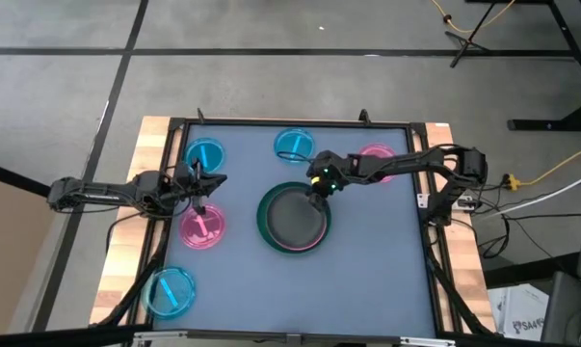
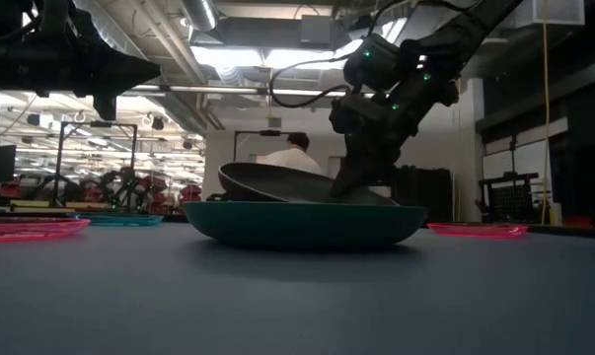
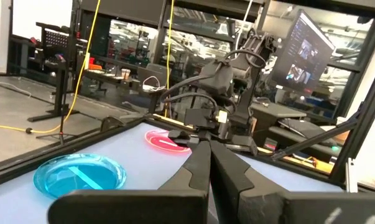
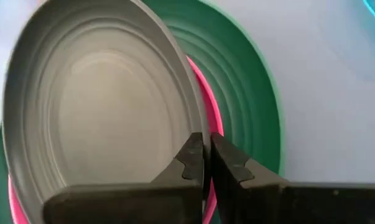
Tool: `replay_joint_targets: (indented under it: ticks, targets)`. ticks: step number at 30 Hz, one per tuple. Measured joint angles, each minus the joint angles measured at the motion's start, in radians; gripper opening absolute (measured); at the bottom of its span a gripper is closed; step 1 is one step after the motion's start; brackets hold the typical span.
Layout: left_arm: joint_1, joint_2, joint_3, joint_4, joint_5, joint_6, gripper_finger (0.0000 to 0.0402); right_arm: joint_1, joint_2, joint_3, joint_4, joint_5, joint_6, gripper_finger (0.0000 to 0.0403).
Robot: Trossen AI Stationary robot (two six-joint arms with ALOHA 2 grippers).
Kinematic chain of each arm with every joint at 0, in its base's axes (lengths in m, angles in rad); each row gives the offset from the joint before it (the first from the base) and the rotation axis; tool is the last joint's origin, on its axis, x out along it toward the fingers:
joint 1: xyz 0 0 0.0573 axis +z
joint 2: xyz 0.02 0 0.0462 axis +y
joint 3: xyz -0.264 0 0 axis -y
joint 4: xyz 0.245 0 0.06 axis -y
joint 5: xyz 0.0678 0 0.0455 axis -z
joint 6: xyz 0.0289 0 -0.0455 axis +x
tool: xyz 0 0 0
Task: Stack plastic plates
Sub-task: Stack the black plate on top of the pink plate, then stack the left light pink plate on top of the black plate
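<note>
A large dark green plate (image 1: 265,224) sits at the table's middle with a hot-pink plate (image 4: 213,118) lying in it. A dark grey plate (image 4: 94,106) lies tilted on top of them and shows in the low view (image 2: 267,181). My right gripper (image 4: 206,157) is shut on the grey plate's far rim (image 1: 317,189). My left gripper (image 3: 209,163) is shut and hovers just beyond a translucent pink plate (image 1: 202,227) at the table's left, holding nothing. My right gripper pinches the dark grey plate's rim (image 4: 198,129) between its two fingers, on the plate's far right side. It comes slanting down from the far right. The plate is tilted, and its lower part rests inside the green plate (image 2: 302,223).
Translucent blue plates lie at the far left (image 1: 205,154), the far middle (image 1: 294,145) and the near left (image 1: 170,292). Another pink plate (image 1: 379,160) lies far right under my right arm. A black frame (image 1: 300,122) edges the mat. A person (image 2: 292,156) stands beyond the table.
</note>
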Motion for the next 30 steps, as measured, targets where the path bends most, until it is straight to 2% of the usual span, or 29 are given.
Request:
replay_joint_targets:
  ticks: [9,13,19,23,30]
  targets:
    - [0.0,0.0,0.0,-0.001,-0.008,0.004,0.0011,0.001,-0.037,0.0,0.005,0.027,-0.067,0.0118]
    - [0.0,0.0,0.0,-0.004,0.018,0.003,0.0056,0.03,-0.08,0.0,0.002,0.046,-0.117,0.0148]
    - [-0.001,0.015,0.009,-0.012,0.122,0.001,0.0129,0.163,-0.128,0.0,0.064,0.157,-0.218,0.0158]
    - [-0.004,0.042,0.009,-0.008,0.177,0.002,0.0148,0.278,-0.126,-0.008,0.18,0.231,-0.269,0.0158]
    - [-0.075,0.152,0.057,-0.043,0.154,0.007,0.0146,0.415,-0.103,-0.182,0.637,0.329,-0.345,0.0159]
